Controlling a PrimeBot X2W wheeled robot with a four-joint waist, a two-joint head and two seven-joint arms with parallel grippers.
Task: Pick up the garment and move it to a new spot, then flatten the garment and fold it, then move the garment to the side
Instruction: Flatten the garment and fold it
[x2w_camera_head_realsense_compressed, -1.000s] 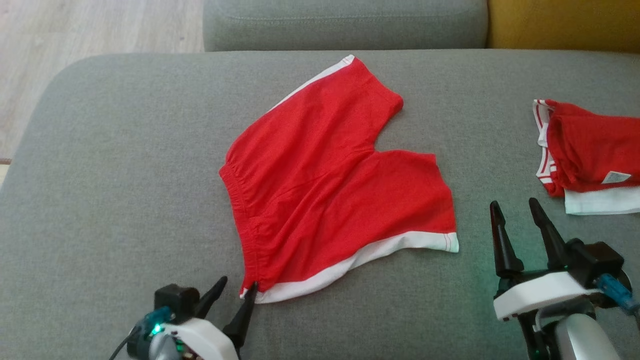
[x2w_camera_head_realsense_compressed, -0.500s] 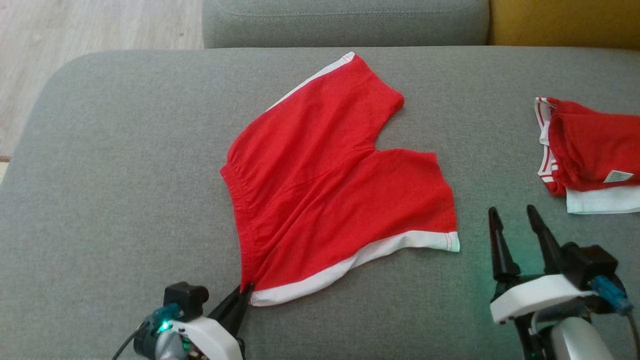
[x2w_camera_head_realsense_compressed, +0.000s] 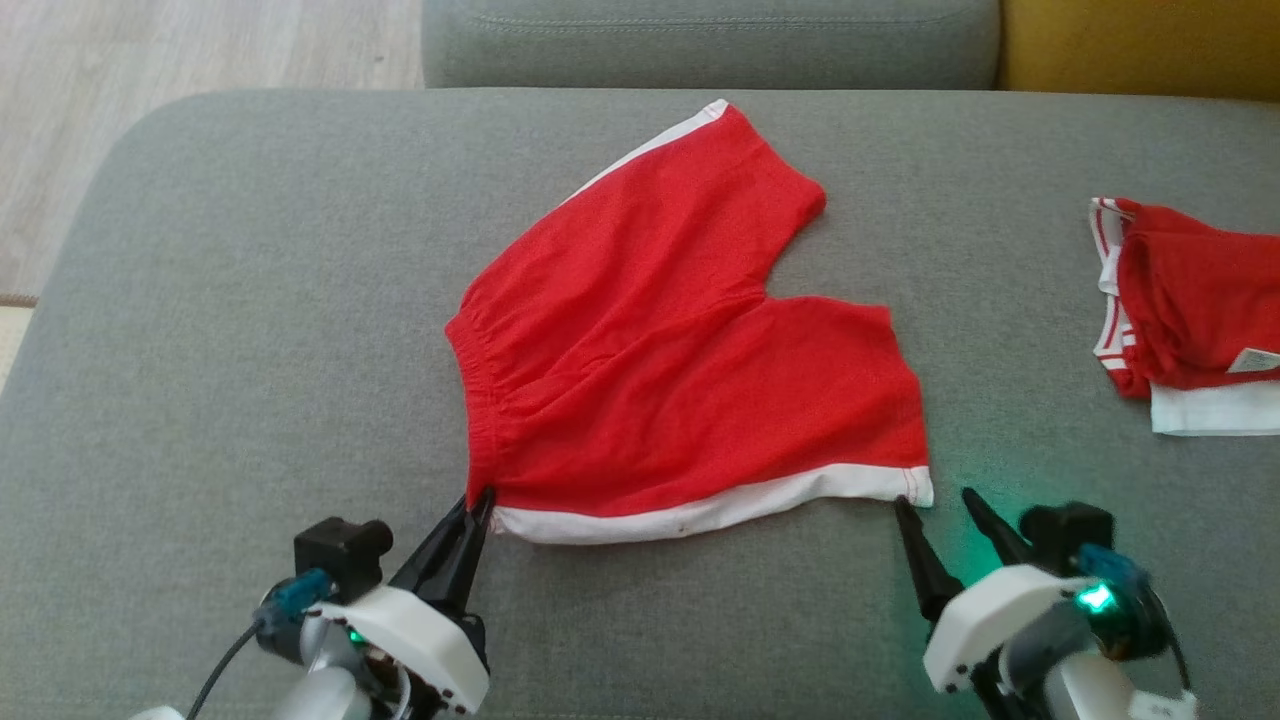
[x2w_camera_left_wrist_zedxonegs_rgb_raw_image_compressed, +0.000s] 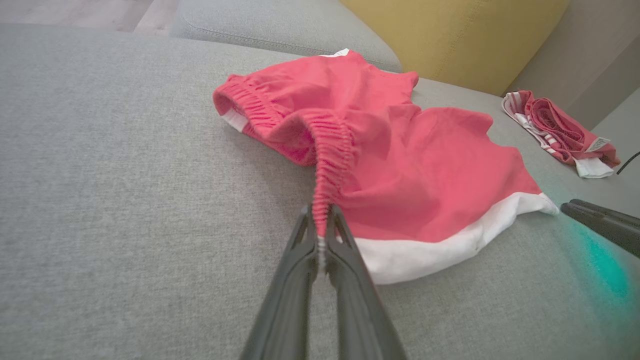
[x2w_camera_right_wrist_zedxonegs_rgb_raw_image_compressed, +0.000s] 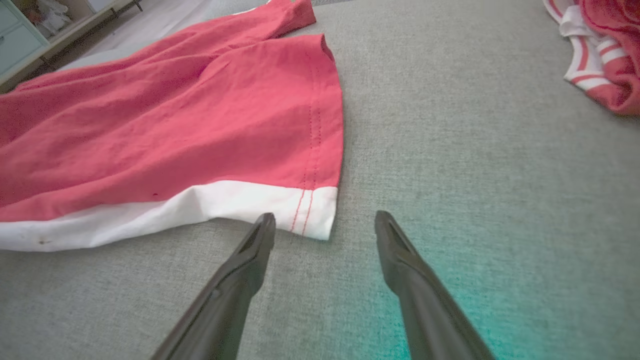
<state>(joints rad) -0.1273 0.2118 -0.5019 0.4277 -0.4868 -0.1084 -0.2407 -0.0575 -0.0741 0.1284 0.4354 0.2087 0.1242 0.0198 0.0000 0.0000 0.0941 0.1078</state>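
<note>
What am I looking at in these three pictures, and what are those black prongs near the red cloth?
Those prongs are the fingers of a two-armed robot, two long dark ones per arm. The wide picture comes from its head camera, looking down. The other two come from wrist cameras, each looking along that arm's own fingers. On the grey sofa cushion lie red shorts with white trim and, off to the right, a second red and white garment, folded. The left gripper is shut on the shorts' waistband corner. The right gripper is open at the white hem corner, holding nothing.
</note>
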